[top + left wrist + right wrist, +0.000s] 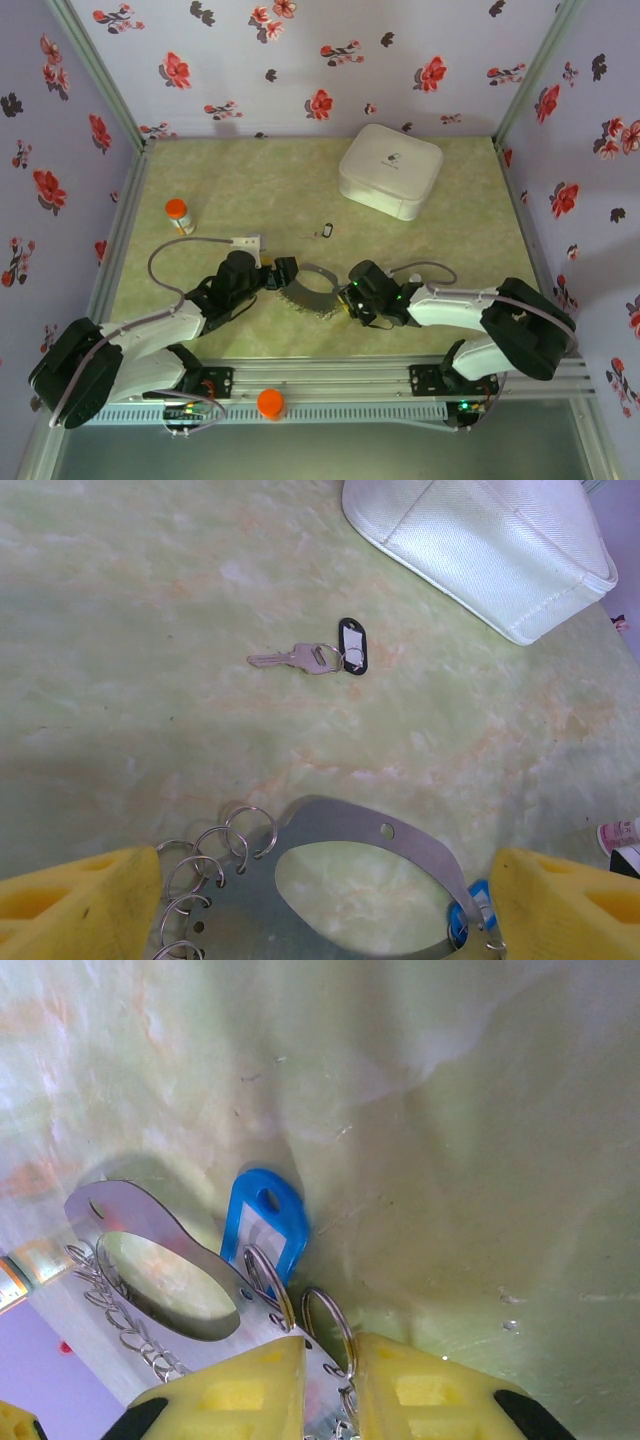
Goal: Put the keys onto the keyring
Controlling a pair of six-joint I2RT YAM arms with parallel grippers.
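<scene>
Keyring [312, 290] lies by the near edge of the table [493, 242]. Right end effector [330, 1375] is closing on it; left end effector [320, 885] straddles it, wide.

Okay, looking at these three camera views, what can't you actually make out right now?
- Left wrist view: the bottom edge cuts off the keyring and left end effector; grip unclear.
- Right wrist view: the bottom edge cuts off where the right end effector meets the keyring.
- Right wrist view: the keyring covers the blue key's lower end.
- Top view: the black key is too small for detail.
</scene>
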